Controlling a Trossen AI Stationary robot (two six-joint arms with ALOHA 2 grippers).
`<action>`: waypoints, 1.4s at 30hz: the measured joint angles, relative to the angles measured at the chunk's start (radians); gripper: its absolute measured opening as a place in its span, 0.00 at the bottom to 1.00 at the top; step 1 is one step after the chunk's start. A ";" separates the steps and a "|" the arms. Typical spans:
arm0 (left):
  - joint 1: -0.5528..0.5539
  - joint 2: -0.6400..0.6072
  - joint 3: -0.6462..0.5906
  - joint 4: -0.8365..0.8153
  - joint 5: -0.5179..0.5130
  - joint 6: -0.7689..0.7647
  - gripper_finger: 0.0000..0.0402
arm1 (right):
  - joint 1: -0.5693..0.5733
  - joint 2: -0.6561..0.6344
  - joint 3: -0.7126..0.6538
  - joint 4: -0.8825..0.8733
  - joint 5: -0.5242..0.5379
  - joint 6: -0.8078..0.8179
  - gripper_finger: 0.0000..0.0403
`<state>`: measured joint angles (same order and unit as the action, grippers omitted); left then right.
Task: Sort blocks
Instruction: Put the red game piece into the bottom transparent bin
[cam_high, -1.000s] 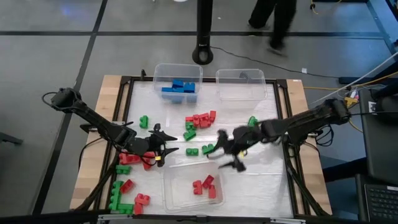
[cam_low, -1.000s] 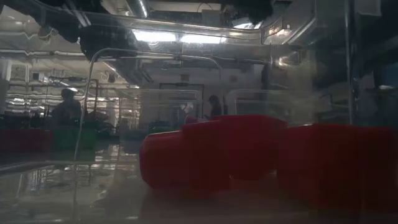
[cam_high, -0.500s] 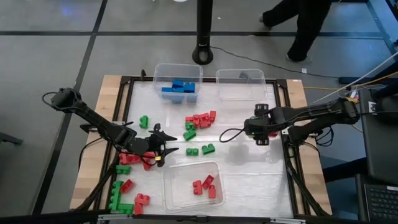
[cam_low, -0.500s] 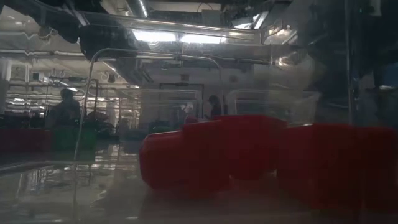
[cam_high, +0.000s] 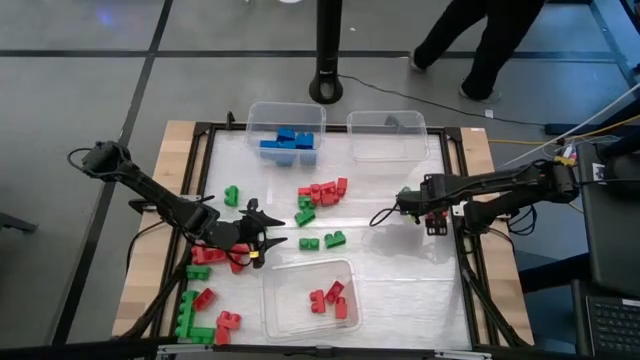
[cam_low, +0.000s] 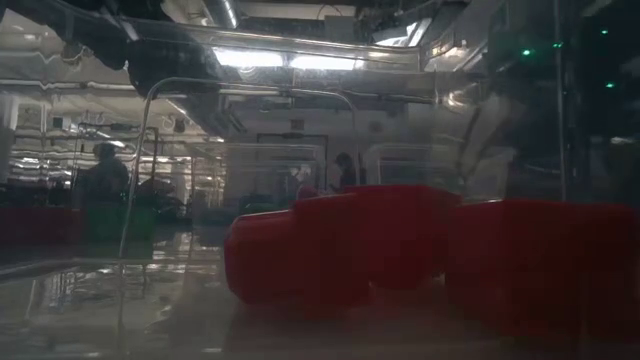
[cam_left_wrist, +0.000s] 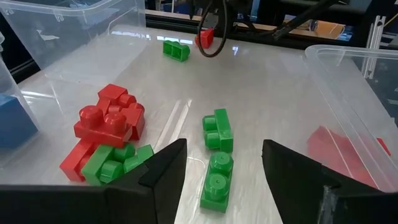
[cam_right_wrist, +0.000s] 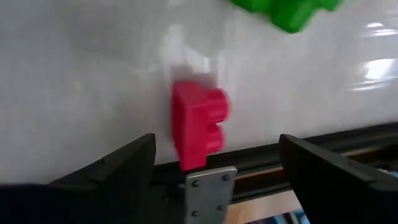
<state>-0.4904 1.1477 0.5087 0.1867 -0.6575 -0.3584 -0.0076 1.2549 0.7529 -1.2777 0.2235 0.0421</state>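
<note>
Red, green and blue blocks lie on the white table top. My right gripper points down at the table's right edge, open. In its wrist view a red block lies on the table by the frame rail, between and below the fingers, untouched; a green block lies beyond it. My left gripper hangs open at left of centre, over two green blocks, with a red and green heap beside them. More red blocks lie mid-table.
A clear bin at the far side holds blue blocks; the bin beside it holds none. A near bin holds red blocks. More red and green blocks lie near left. A person walks beyond the far edge.
My right gripper has swung from the middle of the table, by the near bin, toward the right edge and tipped from nearly level to pointing down, staying open. The person beyond the table has walked on.
</note>
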 joint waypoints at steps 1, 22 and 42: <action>0.000 0.000 0.000 -0.001 0.000 0.000 0.49 | 0.000 0.000 -0.003 0.009 0.012 0.008 0.84; 0.000 0.000 0.001 -0.004 0.000 0.001 0.49 | -0.008 0.115 -0.110 0.145 0.103 0.014 0.82; 0.000 0.000 0.000 -0.004 0.000 0.002 0.49 | -0.006 0.177 -0.111 0.170 0.119 0.006 0.03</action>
<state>-0.4908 1.1473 0.5091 0.1825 -0.6575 -0.3569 -0.0135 1.4315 0.6417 -1.1076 0.3424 0.0483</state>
